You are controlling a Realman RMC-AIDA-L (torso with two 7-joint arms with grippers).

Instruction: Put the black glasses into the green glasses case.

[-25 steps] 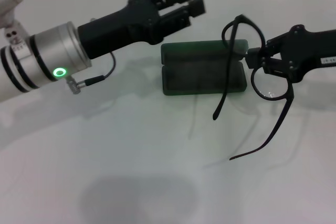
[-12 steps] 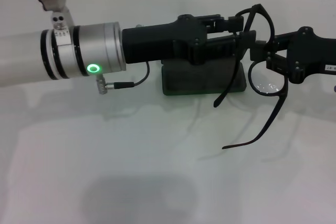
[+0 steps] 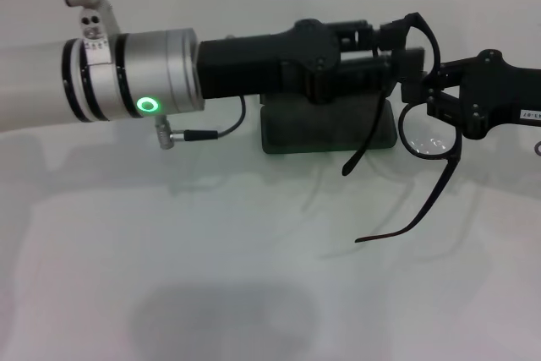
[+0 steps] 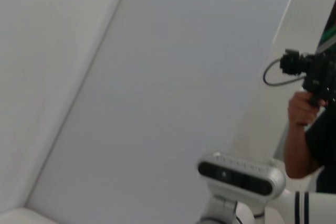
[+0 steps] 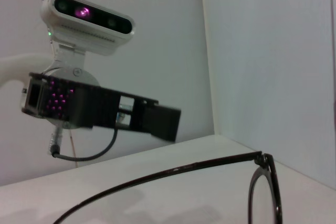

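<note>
While the right tool [image 3: 420, 89] stays clamped on the glasses [image 3: 414, 137], the left tool [image 3: 390, 46] reaches over the open case [image 3: 330, 128], its fingers partly open beside the glasses.

Left arm blocks the way to the case

The left gripper [image 3: 397, 40] stretches over the green glasses case [image 3: 328, 128], meeting the black glasses [image 3: 412, 116] the right gripper [image 3: 416, 90] holds; bare white table [image 3: 254, 276] lies open below both.
</note>
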